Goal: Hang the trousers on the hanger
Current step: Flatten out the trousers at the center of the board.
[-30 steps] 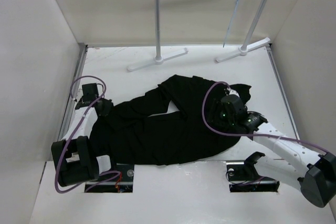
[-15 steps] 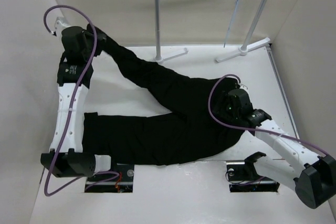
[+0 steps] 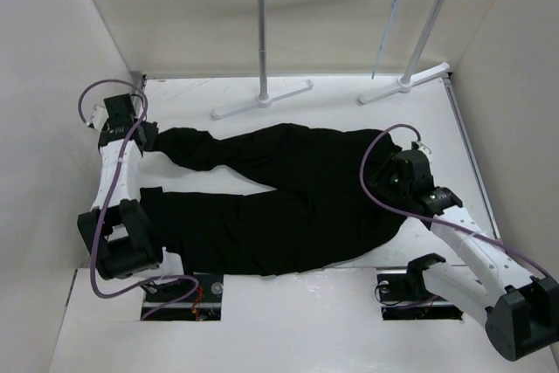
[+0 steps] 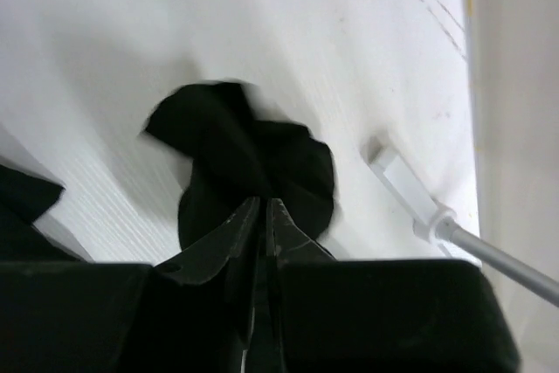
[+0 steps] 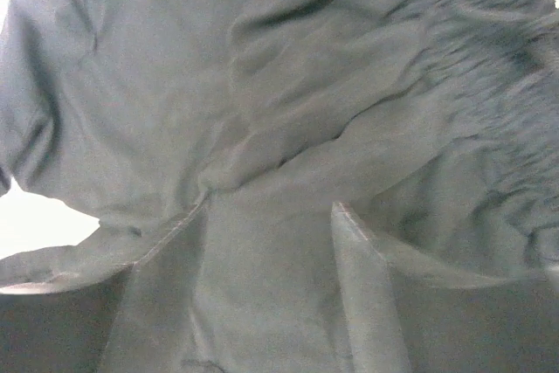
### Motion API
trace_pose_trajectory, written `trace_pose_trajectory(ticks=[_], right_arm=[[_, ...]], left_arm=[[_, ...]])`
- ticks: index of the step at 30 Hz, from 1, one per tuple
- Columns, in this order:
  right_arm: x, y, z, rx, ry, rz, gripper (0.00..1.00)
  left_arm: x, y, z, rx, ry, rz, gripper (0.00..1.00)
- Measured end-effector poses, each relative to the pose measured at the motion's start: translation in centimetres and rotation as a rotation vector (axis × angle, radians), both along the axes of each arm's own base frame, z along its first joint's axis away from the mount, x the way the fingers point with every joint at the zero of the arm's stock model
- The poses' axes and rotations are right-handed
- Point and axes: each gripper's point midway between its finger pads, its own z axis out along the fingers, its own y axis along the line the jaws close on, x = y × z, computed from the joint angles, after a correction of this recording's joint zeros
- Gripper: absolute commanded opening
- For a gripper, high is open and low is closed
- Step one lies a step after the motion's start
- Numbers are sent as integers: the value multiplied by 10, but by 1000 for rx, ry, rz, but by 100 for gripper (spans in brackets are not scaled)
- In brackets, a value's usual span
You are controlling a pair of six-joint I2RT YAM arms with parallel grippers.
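**Room.** Plain pale panels close in three sides: left wall (image 3: 52, 85), back wall (image 3: 192, 15), right wall (image 3: 524, 58).

**Worktop** (image 3: 332, 111). White and matt, with faint scratches near the far edge. The two arm bases sit in dark cut-outs at its near edge.

**Left arm.** White links with a purple cable looped over them, reaching to the far left corner.

**Left claw** (image 3: 148, 135). Low over the worktop, near the left wall. Its jaws are pinched narrow on the bunched end of one leg. The left wrist view shows the fingertips (image 4: 251, 216) nearly touching, with a crumpled black knot of cloth between and beyond them.

**Trousers** (image 3: 288, 198). Black, lying on the worktop across most of its width. The legs run left and fork apart: the far leg leads to the left claw, the near leg lies flat toward the left arm's base. The waist is at the right, under the right claw.

**Rack** (image 3: 262, 32). White tube frame, two posts on splayed feet, standing at the back beyond the trousers.

**Hanger** (image 3: 390, 19). Thin, pale blue, hanging from the rack's bar near the right post, well apart from the trousers.

**Right claw** (image 3: 395, 183). Over the waist end. The right wrist view shows the fingers (image 5: 367, 286) set wide over creased cloth, nothing clamped.
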Motion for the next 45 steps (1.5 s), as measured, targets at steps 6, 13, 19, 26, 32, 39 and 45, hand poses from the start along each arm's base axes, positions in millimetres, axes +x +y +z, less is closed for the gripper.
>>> trace_pose_trajectory(ticks=[6, 13, 19, 26, 32, 39, 45], right_arm=[[7, -20, -1, -9, 3, -70, 32], [23, -47, -2, -39, 24, -167, 76], [74, -80, -3, -96, 56, -279, 68], [123, -95, -29, -111, 90, -290, 73], [134, -95, -53, -69, 144, -279, 51], [142, -90, -49, -35, 130, -279, 33], [145, -89, -50, -17, 126, -280, 68]], left_arm=[[21, -31, 90, 49, -203, -90, 6], [-26, -42, 223, 126, -491, -81, 6], [-19, -48, 244, 141, -513, -99, 19], [4, -49, 46, 18, -81, -151, 60], [-44, -29, -71, -84, 212, -75, 69], [-22, -21, -76, -73, 152, -71, 66], [-11, -19, -121, -121, 221, -61, 21]])
